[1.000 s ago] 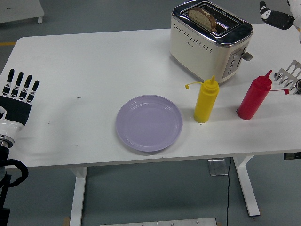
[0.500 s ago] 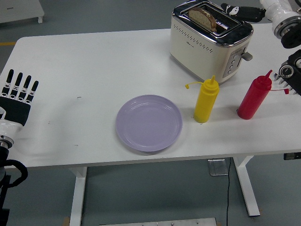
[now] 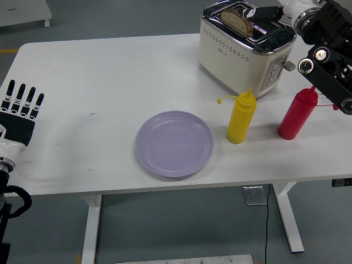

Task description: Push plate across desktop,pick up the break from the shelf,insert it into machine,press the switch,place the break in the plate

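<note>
The right hand [image 3: 269, 12] is now over the top of the toaster [image 3: 246, 47]; a second ago it was still out at the far right corner, away from the machine. Its dark fingers [image 3: 263, 13] lie stretched out flat, just beside the bread slice [image 3: 237, 18], and they hold nothing yet. I judge this to be the start of the last step: taking the bread out and bringing it to the plate [image 3: 174, 143].

The bread slice stands on its edge in the slot, with its upper part showing above it. Its long axis follows the slot, from far left to near right.

The plate lies empty near the front edge of the desk [image 3: 99, 82], left of the yellow bottle [image 3: 241, 117]. The left hand [image 3: 21, 107] has not moved; it rests at the left edge with fingers straight.
</note>
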Available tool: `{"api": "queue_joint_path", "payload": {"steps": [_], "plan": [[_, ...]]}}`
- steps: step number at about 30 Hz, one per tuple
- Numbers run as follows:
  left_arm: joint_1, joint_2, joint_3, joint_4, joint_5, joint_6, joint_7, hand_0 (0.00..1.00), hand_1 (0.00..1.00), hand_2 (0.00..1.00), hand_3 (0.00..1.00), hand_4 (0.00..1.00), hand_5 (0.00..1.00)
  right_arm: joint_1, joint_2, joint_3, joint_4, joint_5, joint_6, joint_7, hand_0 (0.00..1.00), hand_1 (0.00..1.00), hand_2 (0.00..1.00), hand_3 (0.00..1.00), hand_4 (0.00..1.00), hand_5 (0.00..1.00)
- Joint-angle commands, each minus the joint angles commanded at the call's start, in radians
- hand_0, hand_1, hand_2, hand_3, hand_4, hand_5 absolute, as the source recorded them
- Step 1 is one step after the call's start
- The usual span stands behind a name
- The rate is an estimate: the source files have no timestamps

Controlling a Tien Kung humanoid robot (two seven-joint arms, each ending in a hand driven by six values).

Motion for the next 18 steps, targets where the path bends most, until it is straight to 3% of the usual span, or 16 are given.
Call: {"api": "queue_joint_path", "payload": {"steps": [18], "plan": [[-0.002, 0.002, 0.003, 0.002, -0.001, 0.0, -0.001, 0.818, 0.872, 0.951, 0.837, 0.604, 0.998, 0.088, 0.12, -0.058, -0.205, -0.018, 0.022, -0.013, 0.779, 0.773, 0.814, 0.866, 0.826, 0.539]]}}
